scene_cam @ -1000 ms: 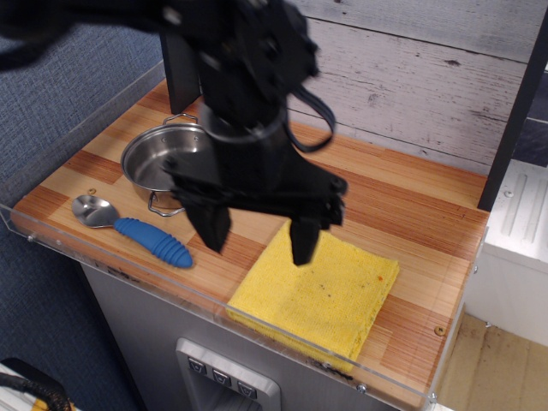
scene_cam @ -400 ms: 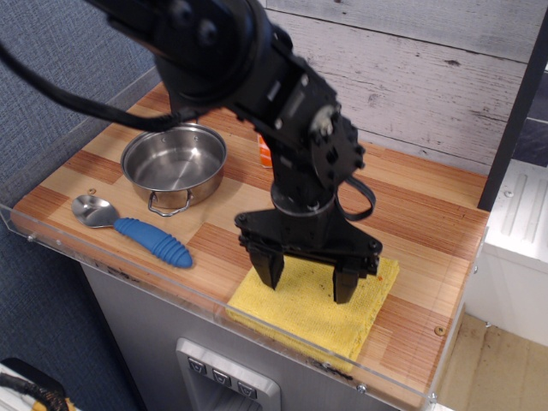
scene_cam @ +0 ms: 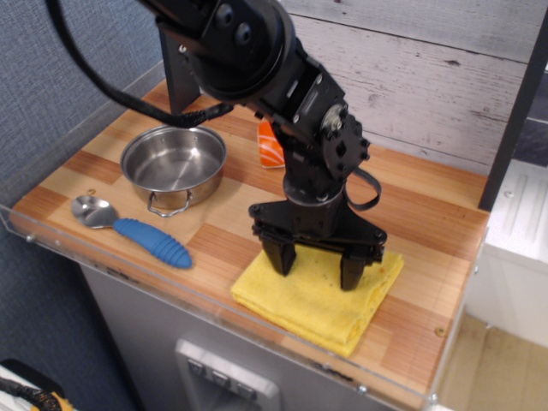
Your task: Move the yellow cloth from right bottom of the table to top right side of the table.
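Note:
The yellow cloth (scene_cam: pixel 310 301) lies at the front right of the wooden table (scene_cam: pixel 428 214), folded and a little rumpled along its right edge. My black gripper (scene_cam: pixel 315 264) points straight down over the cloth's far half. Its jaws are spread wide, and both fingertips (scene_cam: pixel 279 258) rest on or just at the cloth's top surface. Nothing is held between them. The arm hides the cloth's far edge.
A steel pot (scene_cam: pixel 174 161) stands at the left. A spoon with a blue ribbed handle (scene_cam: pixel 151 239) lies in front of it. An orange object (scene_cam: pixel 271 144) sits behind the arm. A clear acrylic rim (scene_cam: pixel 120 272) runs along the front edge, and a plank wall (scene_cam: pixel 428 77) is at the back.
The gripper has come down and to the right, from above the pot side onto the cloth. The cloth's right edge now looks slightly bunched and shifted.

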You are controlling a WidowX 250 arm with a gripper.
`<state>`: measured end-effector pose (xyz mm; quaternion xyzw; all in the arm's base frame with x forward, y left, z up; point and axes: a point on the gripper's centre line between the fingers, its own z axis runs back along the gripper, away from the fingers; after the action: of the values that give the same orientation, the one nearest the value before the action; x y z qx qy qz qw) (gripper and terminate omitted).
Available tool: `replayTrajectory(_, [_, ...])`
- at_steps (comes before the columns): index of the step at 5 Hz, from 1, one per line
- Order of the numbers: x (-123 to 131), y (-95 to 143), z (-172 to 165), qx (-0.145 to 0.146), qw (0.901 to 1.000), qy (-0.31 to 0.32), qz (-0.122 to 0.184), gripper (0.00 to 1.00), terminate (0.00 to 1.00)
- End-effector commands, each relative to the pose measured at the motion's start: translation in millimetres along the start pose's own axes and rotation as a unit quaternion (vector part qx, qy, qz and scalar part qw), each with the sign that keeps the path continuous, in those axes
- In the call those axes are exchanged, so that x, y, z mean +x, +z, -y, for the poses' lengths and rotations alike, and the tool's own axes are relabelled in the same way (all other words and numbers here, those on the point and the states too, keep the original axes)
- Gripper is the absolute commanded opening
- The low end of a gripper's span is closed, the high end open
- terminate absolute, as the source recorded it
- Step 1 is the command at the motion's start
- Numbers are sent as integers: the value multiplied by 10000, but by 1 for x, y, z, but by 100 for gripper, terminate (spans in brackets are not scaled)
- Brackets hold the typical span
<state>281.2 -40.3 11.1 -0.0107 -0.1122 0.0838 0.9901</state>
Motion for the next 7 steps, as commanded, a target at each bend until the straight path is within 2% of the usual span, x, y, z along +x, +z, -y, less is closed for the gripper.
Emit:
replayTrajectory(1, [23, -13, 1, -49, 10000, -34, 24, 100, 0])
replayTrajectory(5, [80, -18, 0, -39, 9999, 29, 111, 100, 0])
replayTrajectory(7, [90, -13, 2, 43, 9997, 70, 220, 100, 0])
